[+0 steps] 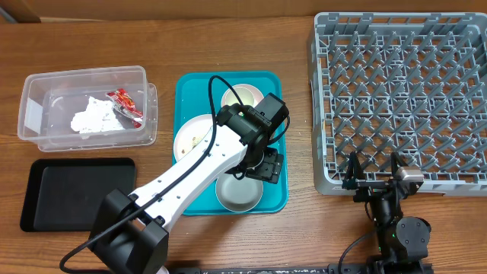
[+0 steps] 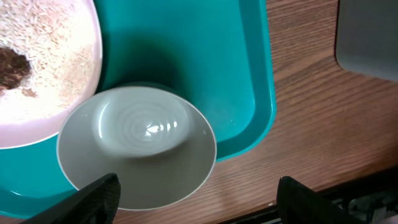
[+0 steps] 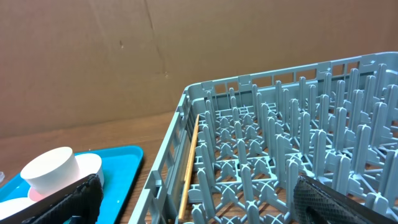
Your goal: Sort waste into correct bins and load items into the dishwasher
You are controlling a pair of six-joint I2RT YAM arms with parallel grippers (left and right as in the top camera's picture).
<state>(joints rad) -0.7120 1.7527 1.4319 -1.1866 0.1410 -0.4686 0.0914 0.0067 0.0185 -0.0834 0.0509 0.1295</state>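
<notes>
Two arms over your brown wood-grain worktop (image 1: 228, 38), with a plain cardboard wall (image 3: 124, 62) behind it. Your left gripper (image 1: 266, 166) hovers over the grey-white bowl (image 2: 137, 146) at the near end of the teal tray (image 1: 194, 84), fingers spread, holding nothing. The plate (image 2: 43, 68) beside the bowl carries brown scraps (image 2: 12, 68) and rice-like crumbs. The white cup (image 3: 53, 171) sits at the tray's far end. Napkin (image 1: 95, 118) and wrapper (image 1: 125, 106) lie in the clear tub (image 1: 46, 84), and the black tray (image 1: 76, 190) sits in front of it. The grey dish rack (image 1: 403, 99) stands on the right. Your right gripper (image 1: 373, 169) is at the rack's near edge, fingers apart and holding nothing.
</notes>
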